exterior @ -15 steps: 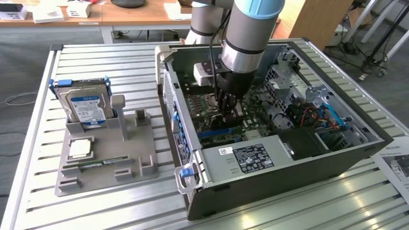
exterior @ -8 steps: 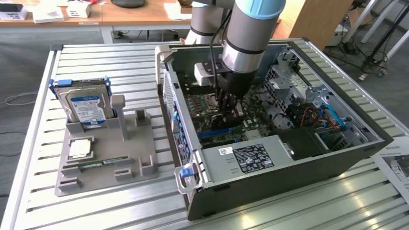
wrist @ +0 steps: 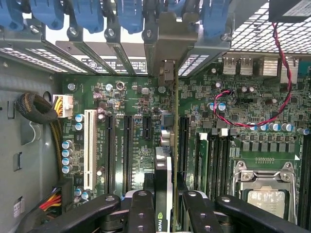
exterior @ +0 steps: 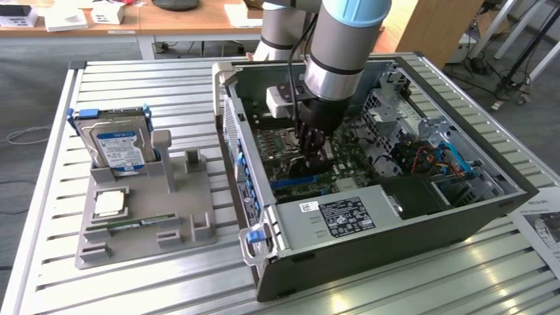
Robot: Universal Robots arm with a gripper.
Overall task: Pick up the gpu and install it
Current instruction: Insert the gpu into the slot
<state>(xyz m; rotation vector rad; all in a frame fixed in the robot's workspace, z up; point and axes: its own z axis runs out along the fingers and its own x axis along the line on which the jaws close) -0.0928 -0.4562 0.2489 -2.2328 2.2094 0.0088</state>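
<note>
My tool (wrist: 164, 206) is down inside the open computer case (exterior: 490, 216), closed on the gpu (wrist: 164, 170), which I hold edge-on between the fingers (wrist: 141, 208) just above the green board (wrist: 121, 141). The card's metal end bracket (wrist: 165, 73) reaches up toward the row of slot openings with blue clips (wrist: 129, 14) at the back wall of the case.

What worries me here is alignment. The card hangs over a gap between the long black slots (wrist: 129, 145), and I cannot tell from this angle whether its lower edge sits square over the right one. If it is off to one side, pressing would load the slot wall or the small parts around it rather than seat the contacts. A tilted card could also catch its bracket on the frame at the back. My grip is on a thin edge, so the card could pivot under push. The red and black wire (wrist: 252, 124) loops nearby, apart from the card.

On the surface (exterior: 52, 164) outside, the hard drive (exterior: 118, 144) stands in its grey holder (exterior: 149, 223), well clear.
</note>
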